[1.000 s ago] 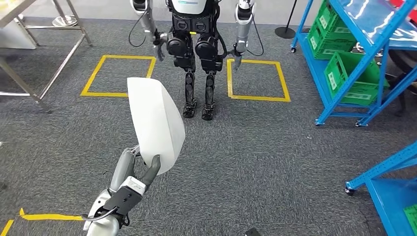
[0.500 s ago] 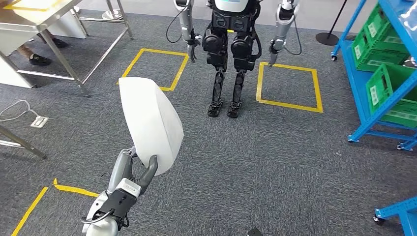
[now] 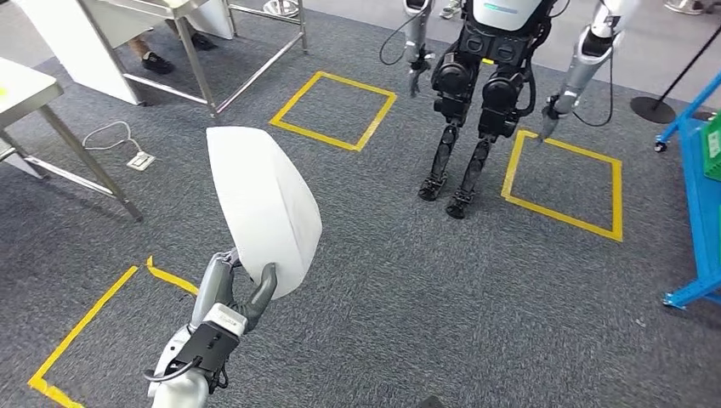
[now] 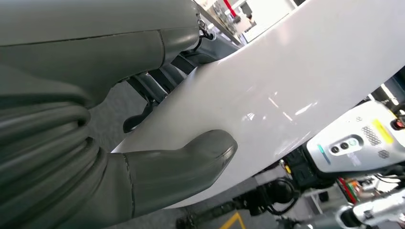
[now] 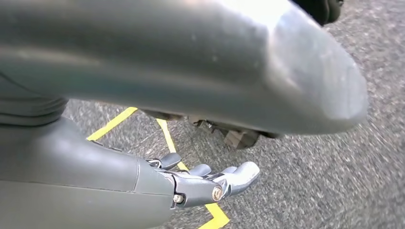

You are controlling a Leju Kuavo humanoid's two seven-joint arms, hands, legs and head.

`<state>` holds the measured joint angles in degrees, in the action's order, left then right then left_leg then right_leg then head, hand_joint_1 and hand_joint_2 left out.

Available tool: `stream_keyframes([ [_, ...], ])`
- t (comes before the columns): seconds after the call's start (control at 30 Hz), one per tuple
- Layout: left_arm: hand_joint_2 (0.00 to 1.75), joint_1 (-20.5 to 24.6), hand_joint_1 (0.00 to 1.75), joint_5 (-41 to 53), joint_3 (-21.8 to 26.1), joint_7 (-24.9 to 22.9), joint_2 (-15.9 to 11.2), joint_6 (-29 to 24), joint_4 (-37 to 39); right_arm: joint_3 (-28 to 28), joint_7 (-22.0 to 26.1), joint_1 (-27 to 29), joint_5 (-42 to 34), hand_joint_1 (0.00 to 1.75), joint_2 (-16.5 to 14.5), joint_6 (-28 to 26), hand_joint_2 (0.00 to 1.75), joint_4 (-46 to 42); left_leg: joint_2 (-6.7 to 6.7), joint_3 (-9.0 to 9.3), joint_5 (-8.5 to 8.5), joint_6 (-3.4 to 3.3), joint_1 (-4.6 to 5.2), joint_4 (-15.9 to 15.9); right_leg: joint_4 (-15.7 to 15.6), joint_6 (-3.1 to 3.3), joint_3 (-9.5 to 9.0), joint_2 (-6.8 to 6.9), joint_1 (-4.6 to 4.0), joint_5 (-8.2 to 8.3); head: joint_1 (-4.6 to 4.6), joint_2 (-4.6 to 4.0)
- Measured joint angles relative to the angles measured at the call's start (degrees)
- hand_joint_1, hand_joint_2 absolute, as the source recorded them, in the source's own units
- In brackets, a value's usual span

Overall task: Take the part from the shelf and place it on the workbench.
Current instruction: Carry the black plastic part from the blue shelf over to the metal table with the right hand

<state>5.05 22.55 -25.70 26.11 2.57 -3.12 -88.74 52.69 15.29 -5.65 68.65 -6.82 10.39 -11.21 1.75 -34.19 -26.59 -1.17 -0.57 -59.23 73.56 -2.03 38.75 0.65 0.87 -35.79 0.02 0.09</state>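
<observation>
Left hand point(image 3: 231, 293) is holding the white part point(image 3: 263, 204) upright over the grey carpet point(image 3: 425, 280), fingers point(image 3: 260, 293) and thumb clamping its lower edge. Right hand point(image 5: 210, 183) is hanging over the carpet, fingers loosely apart, gripping nothing. Another robot point(image 3: 480, 81) is standing ahead by yellow tape squares point(image 3: 334, 110); metal table legs point(image 3: 89, 166) at left.

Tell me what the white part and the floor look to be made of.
White part: likely moulded plastic, smooth and curved; the left wrist view shows glossy highlights on it. The left hand grips its lower edge. Painted metal or composite cannot be ruled out.
Floor: dark grey short-pile carpet, matte and speckled, marked with yellow tape.
</observation>
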Motion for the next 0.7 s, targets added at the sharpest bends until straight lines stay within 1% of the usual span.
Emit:
stream_keyframes([
  [0.03,1.75,0.0,1.75,-0.3,0.0,0.2,0.0,0.2,0.2,0.0,0.0,0.1,0.1,0.0,0.0,0.0,0.0,0.0,0.99,-0.07,0.08,0.01,0.03,0.0,0.9,0.1,0.62,-0.28,-0.03,0.37,0.01,0.0],
  [0.07,1.75,-0.1,1.75,-0.6,0.0,0.4,0.0,0.3,0.3,-0.1,0.1,0.2,0.2,0.0,0.0,-0.1,0.0,0.0,1.97,-0.11,0.16,0.09,0.04,-0.1,-0.4,0.27,0.19,-0.55,-0.04,1.74,0.01,0.0],
  [0.1,1.75,-0.1,1.75,-0.8,0.0,0.7,0.0,0.5,0.5,-0.2,0.2,0.3,0.3,0.0,0.0,-0.1,0.0,0.0,2.91,-0.12,0.26,0.21,0.03,-0.1,-3.7,0.52,-1.26,-1.22,-0.03,3.83,0.02,0.0],
  [0.13,1.75,0.0,1.75,-1.1,0.0,0.9,0.0,0.6,0.6,-0.4,0.2,0.2,0.4,0.0,0.0,0.0,0.0,0.0,3.7,-0.18,0.36,0.37,-0.02,-0.1,-7.7,0.84,-3.11,-2.8,0.02,5.63,0.01,0.0],
  [0.17,1.75,0.1,1.75,-1.2,0.0,1.1,0.0,0.7,0.7,-0.6,0.2,0.2,0.5,0.0,0.1,0.0,0.0,0.0,4.46,-0.3,0.43,0.64,-0.02,-0.2,-11.2,1.05,-4.67,-4.22,0.02,6.88,0.01,0.0],
  [0.2,1.75,0.2,1.75,-1.4,0.0,1.2,0.0,0.7,0.9,-0.7,0.2,0.1,0.6,0.0,0.1,0.2,0.0,0.0,5.12,-0.48,0.52,0.98,-0.08,-0.2,-13.5,1.21,-5.65,-5.3,-0.05,7.49,0.01,0.0],
  [0.23,1.75,0.2,1.75,-1.5,0.0,1.3,0.0,0.8,1.0,-0.9,0.2,0.0,0.7,0.0,0.2,0.3,0.0,0.0,5.73,-0.69,0.66,1.4,-0.18,-0.2,-14.3,1.36,-5.98,-5.78,-0.17,7.51,0.01,0.0],
  [0.27,1.75,0.2,1.75,-1.5,0.0,1.4,-0.1,0.8,1.1,-1.0,0.1,-0.1,0.7,0.0,0.2,0.5,0.0,0.0,6.43,-0.94,0.83,1.9,-0.26,-0.1,-14.5,1.51,-6.01,-5.13,-0.34,7.61,0.03,0.0],
  [0.3,1.75,0.3,1.75,-1.6,0.0,1.5,-0.2,0.8,1.2,-1.0,0.1,-0.2,0.7,0.0,0.1,0.6,0.0,0.0,6.87,-1.13,1.0,2.31,-0.36,0.1,-14.7,1.84,-6.05,-4.29,-0.28,7.81,0.05,0.0],
  [0.33,1.75,0.3,1.75,-1.6,0.1,1.6,-0.3,0.8,1.2,-1.0,0.1,-0.3,0.7,0.0,0.1,0.6,0.0,0.0,6.26,-1.4,0.84,2.63,-0.29,-0.1,-15.0,2.21,-6.13,-3.53,-0.2,8.04,0.0,0.0],
  [0.37,1.75,0.4,1.75,-1.7,0.1,1.6,-0.4,0.8,1.3,-1.0,0.1,-0.3,0.7,0.0,0.1,0.6,0.0,0.0,4.86,-2.0,0.05,2.88,-0.15,-1.1,-15.3,2.66,-6.2,-2.67,-0.08,8.24,-0.18,0.0],
  [0.4,1.75,0.5,1.75,-1.7,0.1,1.6,-0.5,0.8,1.3,-1.0,0.0,-0.3,0.7,0.0,0.0,0.6,0.0,0.0,2.9,-3.03,-1.49,3.05,-0.04,-3.4,-15.5,3.01,-6.22,-1.75,0.0,8.37,-0.37,0.0],
  [0.43,1.75,0.6,1.75,-1.7,0.1,1.6,-0.5,0.8,1.4,-1.0,-0.1,-0.3,0.7,0.0,0.1,0.7,0.0,0.0,0.84,-4.51,-3.51,3.23,0.04,-6.7,-15.5,3.26,-6.21,-0.88,-0.1,8.36,-0.56,0.0],
  [0.47,1.75,0.7,1.75,-1.7,0.1,1.6,-0.6,0.8,1.5,-1.0,-0.1,-0.2,0.7,0.0,0.1,0.7,0.0,0.0,-0.35,-6.17,-5.5,3.44,-0.01,-10.5,-15.5,3.46,-6.15,0.11,-0.19,8.32,-0.7,0.0],
  [0.5,1.75,0.7,1.75,-1.8,0.1,1.6,-0.6,0.8,1.6,-1.0,-0.2,-0.1,0.7,0.0,0.1,0.7,0.0,0.0,-0.94,-7.42,-6.8,3.64,-0.07,-13.6,-15.5,3.5,-6.11,1.08,-0.27,8.29,-0.71,0.0],
  [0.53,1.75,0.7,1.75,-1.9,0.1,1.6,-0.7,0.8,1.8,-1.0,-0.2,-0.1,0.7,0.0,0.1,0.7,0.0,0.0,-1.22,-7.81,-7.05,3.79,-0.12,-15.0,-15.5,3.5,-6.08,1.99,-0.3,8.26,-0.72,0.0],
  [0.57,1.75,0.9,1.75,-2.0,0.1,1.6,-0.7,0.8,2.1,-1.0,-0.2,-0.1,0.7,0.0,0.1,0.8,0.0,0.0,-1.49,-7.12,-6.31,3.88,-0.16,-14.2,-15.5,3.46,-6.07,2.85,-0.31,8.23,-0.73,0.0],
  [0.6,1.75,1.1,1.75,-2.1,0.1,1.6,-0.8,0.9,2.3,-1.0,-0.3,-0.1,0.7,0.0,0.1,0.9,0.0,0.0,-2.07,-5.32,-4.77,3.88,-0.19,-11.4,-15.4,3.36,-6.11,3.63,-0.3,8.16,-0.73,0.0],
  [0.63,1.75,1.6,1.75,-2.2,0.1,1.7,-0.8,0.9,2.5,-1.1,-0.3,-0.2,0.8,0.0,0.1,1.0,0.0,0.0,-3.36,-2.93,-3.19,3.77,-0.17,-7.3,-15.3,3.18,-6.18,4.37,-0.35,8.06,-0.74,0.0],
  [0.67,1.75,2.1,1.75,-2.4,0.1,1.7,-0.7,0.9,2.7,-1.1,-0.4,-0.4,0.9,0.0,0.1,1.2,0.0,0.0,-4.68,-0.87,-1.98,3.43,-0.08,-3.7,-15.1,2.9,-6.25,5.05,-0.49,7.88,-0.7,0.0],
  [0.7,1.75,2.7,1.75,-2.5,0.1,1.8,-0.5,0.8,2.9,-1.2,-0.5,-0.5,0.9,0.0,0.2,1.3,0.0,0.0,-5.63,0.54,-1.27,2.97,0.02,-1.1,-15.0,2.58,-6.33,5.64,-0.63,7.76,-0.66,0.0],
])
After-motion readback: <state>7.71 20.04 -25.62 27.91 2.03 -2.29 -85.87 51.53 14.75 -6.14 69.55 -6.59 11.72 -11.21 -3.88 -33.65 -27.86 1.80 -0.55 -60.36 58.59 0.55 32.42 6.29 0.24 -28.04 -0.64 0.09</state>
